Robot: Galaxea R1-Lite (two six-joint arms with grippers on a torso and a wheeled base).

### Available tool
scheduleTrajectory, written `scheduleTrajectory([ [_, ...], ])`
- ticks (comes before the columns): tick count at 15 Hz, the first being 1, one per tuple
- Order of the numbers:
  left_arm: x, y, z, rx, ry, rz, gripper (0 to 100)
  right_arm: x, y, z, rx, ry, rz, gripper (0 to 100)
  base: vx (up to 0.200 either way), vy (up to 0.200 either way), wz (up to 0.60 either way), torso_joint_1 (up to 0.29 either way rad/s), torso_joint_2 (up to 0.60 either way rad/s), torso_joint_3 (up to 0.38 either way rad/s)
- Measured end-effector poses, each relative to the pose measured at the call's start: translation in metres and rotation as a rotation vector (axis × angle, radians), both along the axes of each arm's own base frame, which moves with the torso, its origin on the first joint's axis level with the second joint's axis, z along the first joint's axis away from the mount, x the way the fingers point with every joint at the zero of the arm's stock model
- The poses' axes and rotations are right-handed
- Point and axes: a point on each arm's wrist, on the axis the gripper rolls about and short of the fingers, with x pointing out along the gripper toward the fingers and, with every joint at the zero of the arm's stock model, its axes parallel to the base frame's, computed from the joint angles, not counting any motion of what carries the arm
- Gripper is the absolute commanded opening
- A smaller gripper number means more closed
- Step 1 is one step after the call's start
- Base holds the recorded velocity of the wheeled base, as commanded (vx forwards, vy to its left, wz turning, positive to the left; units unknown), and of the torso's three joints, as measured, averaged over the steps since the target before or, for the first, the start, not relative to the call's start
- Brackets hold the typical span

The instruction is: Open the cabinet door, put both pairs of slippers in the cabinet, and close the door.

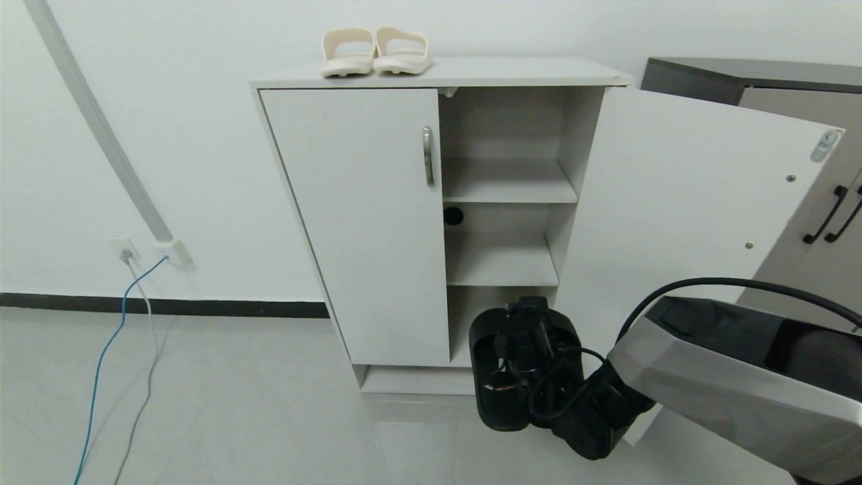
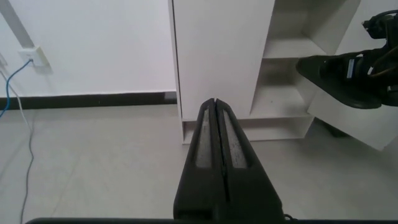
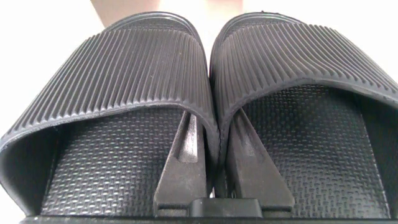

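Gleaming grey tile floor [image 1: 236, 404] beneath white wall [image 1: 188, 135], open cabinet [image 1: 350, 222].

1. Cabinet [image 1: 525, 71] stands agst far wall, centre of scene.
2. L door [image 1: 357, 222] shut over cab's left half; handle [image 1: 427, 156] upright at its right edge.
3. R door [image 1: 680, 202] swung open to the right, towards near side.
4. Open right half: upper shelf [image 1: 508, 182] above lower shelf [image 1: 502, 259], bottom compartment under both.
5. Upper slipper pair [image 1: 375, 52] on cab top, left of centre, side by side, touching.
6. Lower slipper pair [image 1: 488, 377] off the floor, just before bottom compartment's mouth, left of R door; right gripper [image 3: 214, 155] has a finger in each, inner walls pinched between.
7. Left gripper [image 2: 214, 109] on near side facing cab front, well apart.
8. Second cabinet [image 1: 794, 87] far right, behind R door.
9. Wall socket [image 1: 124, 250] left of cab, low on wall; cables [image 1: 101, 364] run down from it across floor to near left.
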Motion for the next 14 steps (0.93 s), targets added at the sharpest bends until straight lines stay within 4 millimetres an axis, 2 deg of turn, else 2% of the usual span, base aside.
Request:
scheduleTrajectory([
  [5,0.000,0.000,0.000,0.000,0.000,0.001,0,0.000,0.004,-0.001,-0.012,-0.034,0.005,0,0.000,0.000,0.00,0.000,0.00,-0.197],
  [9,0.000,0.000,0.000,0.000,0.000,0.001,0,0.001,0.010,0.007,-0.011,-0.242,0.038,0,0.000,0.000,0.00,0.002,0.00,-0.179],
  [14,0.000,0.000,0.000,0.000,0.000,0.000,0,0.001,0.007,0.001,-0.031,-0.253,0.035,0,0.000,0.000,0.00,0.001,0.00,-0.014],
])
